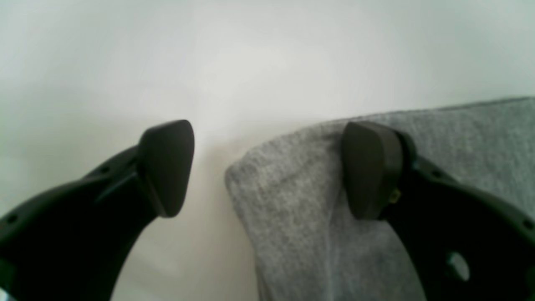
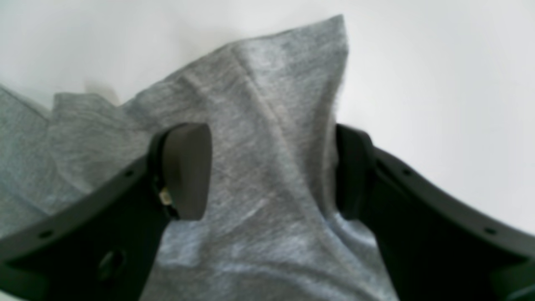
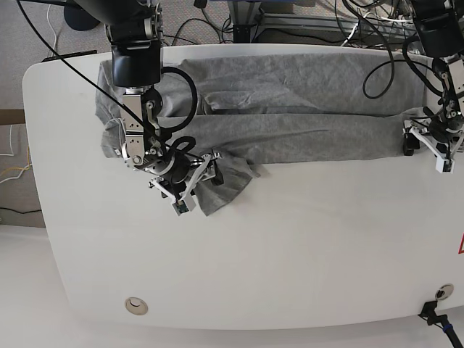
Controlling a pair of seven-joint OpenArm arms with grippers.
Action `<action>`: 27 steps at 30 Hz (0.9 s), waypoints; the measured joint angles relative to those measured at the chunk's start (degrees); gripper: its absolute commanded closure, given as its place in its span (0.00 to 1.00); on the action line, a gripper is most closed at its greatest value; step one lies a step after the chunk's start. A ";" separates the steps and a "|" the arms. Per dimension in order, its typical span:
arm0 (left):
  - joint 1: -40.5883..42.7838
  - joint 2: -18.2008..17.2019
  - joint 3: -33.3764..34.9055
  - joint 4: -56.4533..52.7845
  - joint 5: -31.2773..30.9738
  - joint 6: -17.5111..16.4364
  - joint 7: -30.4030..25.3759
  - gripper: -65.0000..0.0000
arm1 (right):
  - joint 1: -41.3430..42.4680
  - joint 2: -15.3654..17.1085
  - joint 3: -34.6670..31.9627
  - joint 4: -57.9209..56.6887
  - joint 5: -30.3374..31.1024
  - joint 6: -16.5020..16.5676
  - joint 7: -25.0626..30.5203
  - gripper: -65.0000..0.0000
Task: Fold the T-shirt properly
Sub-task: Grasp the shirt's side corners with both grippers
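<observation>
I'm seeing a heather-grey T-shirt (image 3: 290, 109), plain with no print showing, lying on a white table (image 3: 290, 254). Both grippers are showing black fingers (image 1: 167, 167).

The T-shirt (image 3: 290, 109) lies across the table's (image 3: 290, 254) far half, arms at both ends.

Even, bright, diffuse light with soft shadows; both wrist views are blurry, the base view sharp.
</observation>
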 measured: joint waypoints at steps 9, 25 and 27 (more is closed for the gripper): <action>-0.57 0.11 4.90 0.00 -1.09 0.04 -1.36 0.20 | -0.02 0.00 0.11 0.00 0.00 0.00 -0.07 0.36; -0.46 0.13 4.98 0.15 -1.20 -0.13 -1.49 0.84 | -0.07 0.02 0.22 0.00 0.00 -0.17 -0.04 0.45; 0.02 0.15 4.98 2.25 0.02 0.04 0.09 0.84 | -0.04 0.04 0.22 0.00 -0.02 -0.20 -0.11 0.67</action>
